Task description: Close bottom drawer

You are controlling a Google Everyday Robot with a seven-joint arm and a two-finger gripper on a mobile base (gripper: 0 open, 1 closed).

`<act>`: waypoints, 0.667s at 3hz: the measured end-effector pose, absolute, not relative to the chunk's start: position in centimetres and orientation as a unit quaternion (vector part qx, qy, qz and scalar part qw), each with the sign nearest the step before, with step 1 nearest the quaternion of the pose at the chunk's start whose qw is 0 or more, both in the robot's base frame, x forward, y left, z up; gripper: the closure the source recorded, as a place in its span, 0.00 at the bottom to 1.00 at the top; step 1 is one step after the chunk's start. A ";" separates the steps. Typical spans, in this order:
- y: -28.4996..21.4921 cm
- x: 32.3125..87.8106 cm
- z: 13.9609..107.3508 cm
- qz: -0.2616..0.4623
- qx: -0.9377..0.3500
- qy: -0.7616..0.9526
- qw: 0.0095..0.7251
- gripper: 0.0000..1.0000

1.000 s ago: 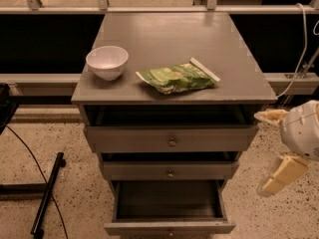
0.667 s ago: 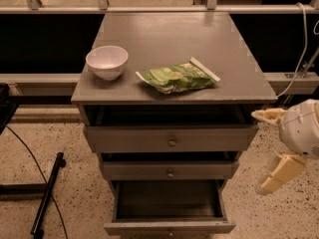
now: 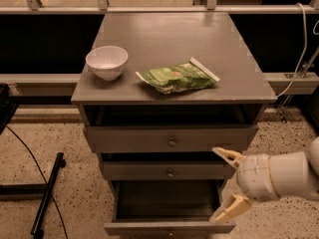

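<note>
The grey cabinet [image 3: 174, 39] has three drawers. The bottom drawer [image 3: 167, 203] is pulled far out toward me and looks empty inside; its front [image 3: 169, 228] lies at the frame's lower edge, knob barely showing. The middle drawer [image 3: 169, 171] and top drawer [image 3: 169, 139] stand slightly out, each with a small round knob. My gripper [image 3: 228, 182] is at the lower right, by the right front corner of the open bottom drawer. Its two tan fingers [image 3: 230, 209] are spread wide apart and hold nothing.
A white bowl [image 3: 106, 61] and a green snack bag [image 3: 177, 76] lie on the cabinet top. A black stand leg [image 3: 46, 195] and cable lie on the speckled floor at left. A white cable [image 3: 299, 49] hangs at right. Rails run behind.
My gripper has moved left, from beside the cabinet's right side to the open bottom drawer's right front corner. The drawers have not moved.
</note>
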State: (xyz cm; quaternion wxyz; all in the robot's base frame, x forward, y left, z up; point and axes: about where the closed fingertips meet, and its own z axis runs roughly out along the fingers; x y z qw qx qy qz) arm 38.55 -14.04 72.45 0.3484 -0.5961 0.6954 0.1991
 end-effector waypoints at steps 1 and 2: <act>-13.4 40.8 69.2 0.221 -0.569 0.671 0.421 0.00; -13.3 41.1 67.8 0.233 -0.568 0.662 0.431 0.00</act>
